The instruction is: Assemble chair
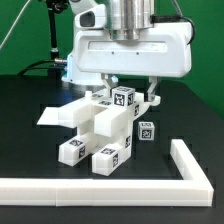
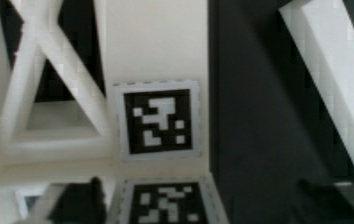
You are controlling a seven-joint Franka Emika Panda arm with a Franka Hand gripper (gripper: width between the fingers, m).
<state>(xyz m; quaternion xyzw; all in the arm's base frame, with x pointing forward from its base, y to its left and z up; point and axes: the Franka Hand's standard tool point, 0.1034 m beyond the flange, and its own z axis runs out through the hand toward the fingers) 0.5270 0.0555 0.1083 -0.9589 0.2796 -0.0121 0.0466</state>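
The chair [image 1: 100,128] is a cluster of matte-white blocky parts with black-and-white tags, standing mid-table on the black surface. My gripper [image 1: 131,90] hangs right over its top. The fingers straddle an upright tagged post [image 1: 124,98]. In the wrist view my gripper [image 2: 213,202] is open. One dark fingertip [image 2: 85,200] lies close beside the tagged post [image 2: 156,120], and the other fingertip [image 2: 343,200] stands well clear of it. The X-braced panel [image 2: 49,60] shows beside the post. The parts under the hand are visible in the exterior view.
The long white L-shaped rail [image 1: 190,168] runs along the front and up the exterior view's right. A small tagged block [image 1: 147,128] sits just to the right of the chair. A flat white piece [image 1: 52,115] juts out at its left.
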